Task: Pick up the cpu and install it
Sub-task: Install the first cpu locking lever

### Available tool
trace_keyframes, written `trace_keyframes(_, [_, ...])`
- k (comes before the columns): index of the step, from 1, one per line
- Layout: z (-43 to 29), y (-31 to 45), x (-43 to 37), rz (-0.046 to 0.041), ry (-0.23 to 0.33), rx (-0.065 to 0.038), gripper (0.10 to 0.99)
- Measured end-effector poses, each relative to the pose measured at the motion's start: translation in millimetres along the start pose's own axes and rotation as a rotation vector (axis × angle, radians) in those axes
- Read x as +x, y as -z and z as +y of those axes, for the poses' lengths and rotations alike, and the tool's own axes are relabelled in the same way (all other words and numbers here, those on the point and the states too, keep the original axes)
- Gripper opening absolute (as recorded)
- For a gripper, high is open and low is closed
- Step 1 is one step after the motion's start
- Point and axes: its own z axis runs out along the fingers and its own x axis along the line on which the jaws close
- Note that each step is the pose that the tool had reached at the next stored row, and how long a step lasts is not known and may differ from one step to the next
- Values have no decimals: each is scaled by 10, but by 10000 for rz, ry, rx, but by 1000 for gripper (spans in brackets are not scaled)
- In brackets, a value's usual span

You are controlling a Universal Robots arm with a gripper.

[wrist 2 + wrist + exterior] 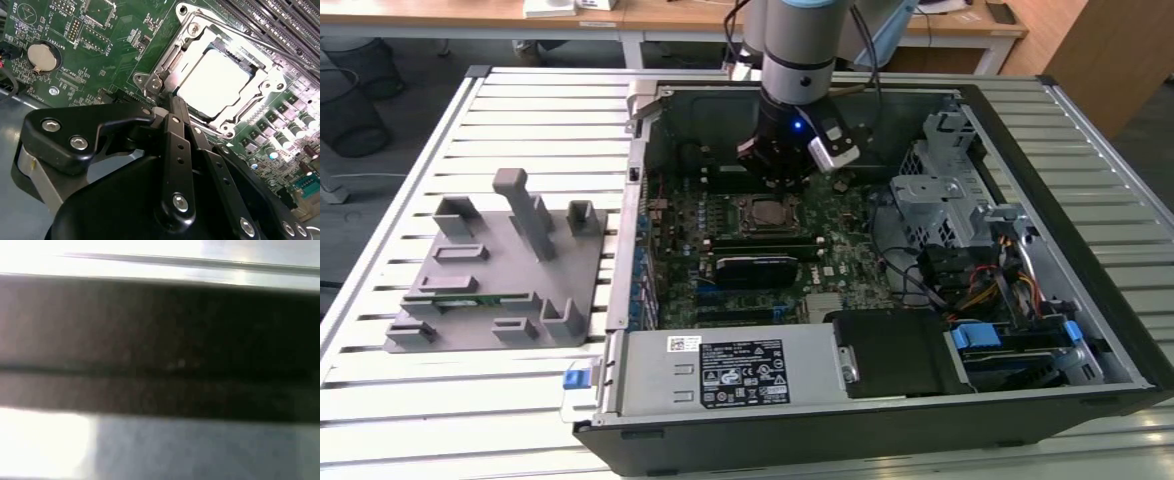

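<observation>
Inside the open computer case (1047, 330) on the slatted desk (520, 110), the cpu (212, 80) already lies in the socket frame (220, 75) on the green motherboard (115, 45), its pale metal top catching the light in the second wrist view. It looks flat and square within the frame's opening, so the placing part of the work appears done. The retention lever (260, 42) runs as a thin metal rod along the frame's far edge; whether it is latched cannot be told, and by that judgement the locking of the socket may be what remains.

The Universal Robots arm (797, 50) stands nearly upright over the case in the exterior view, reaching down at the motherboard's upper area, its wrist just above the socket. The claw (172, 102) points down at the near edge of the frame, its black fingers (177, 150) drawn together to a narrow tip with nothing visible between them. The tip sits at the frame's rim beside the chip; contact cannot be confirmed.

At the exterior view's left, a grey parts fixture (500, 265) rests on the desk well apart from the case, a green memory stick (460, 297) lying in one of its slots.
</observation>
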Motion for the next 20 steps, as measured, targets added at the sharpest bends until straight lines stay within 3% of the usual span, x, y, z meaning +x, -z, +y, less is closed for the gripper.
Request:
trace_keyframes(2, [19, -6, -5, 9, 0, 74, 106])
trace_keyframes(5, [34, -18, -10, 7, 2, 69, 106])
trace_keyframes(13, [38, -24, -13, -34, 0, -580, 106])
trace_keyframes(15, [36, 0, -11, -32, -2, -628, 106])
trace_keyframes(20, [38, 94, -12, -32, -1, -632, 106])
